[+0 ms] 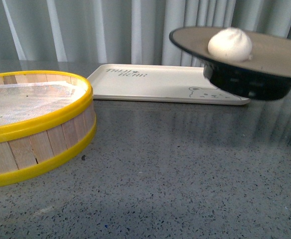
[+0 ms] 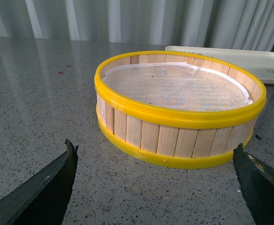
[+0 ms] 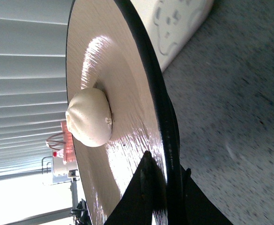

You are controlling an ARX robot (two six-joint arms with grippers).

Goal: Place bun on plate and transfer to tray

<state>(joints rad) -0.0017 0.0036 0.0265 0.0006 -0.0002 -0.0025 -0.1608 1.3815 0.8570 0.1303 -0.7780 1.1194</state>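
The off-white bun [image 1: 229, 44] rests in the tan plate [image 1: 280, 52], which hangs in the air at the right with its black underside showing, just in front of the tray's right end. In the right wrist view my right gripper [image 3: 167, 164] is shut on the plate's black rim [image 3: 172, 136], one finger on the tan inside and one underneath, with the bun [image 3: 89, 117] further along the plate. The cream tray [image 1: 155, 82] with grey lettering and a bear drawing lies flat at the back. My left gripper [image 2: 155, 152] hovers open low over the table, facing the steamer basket.
A wooden steamer basket [image 1: 41, 144] with yellow rims and a white cloth liner stands at the left, also filling the left wrist view as the basket [image 2: 179, 136]. Grey speckled tabletop [image 1: 185, 169] stretches in front. Pale curtains hang behind the table.
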